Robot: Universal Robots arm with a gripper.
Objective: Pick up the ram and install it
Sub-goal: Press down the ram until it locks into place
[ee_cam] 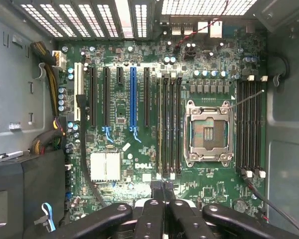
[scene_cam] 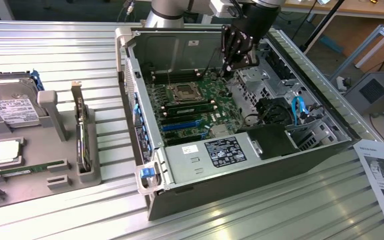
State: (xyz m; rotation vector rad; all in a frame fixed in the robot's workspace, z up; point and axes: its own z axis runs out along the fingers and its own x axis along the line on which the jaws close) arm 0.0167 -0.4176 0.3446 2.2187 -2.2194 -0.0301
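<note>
Aluminium slatted table (scene_cam: pixel 58 50) bears an open computer case (scene_cam: pixel 245 200); jaws hang inside.

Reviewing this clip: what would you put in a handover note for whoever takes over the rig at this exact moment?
Gripper: inside the open computer case, above the motherboard; it holds nothing.
Ram: a green stick sits in the gray tray at the exterior view's left, outside the case.
Done: another green stick is in a memory slot beside the processor socket; other black slots look empty.
Left: at most pressing the stick in the slot home.
</note>
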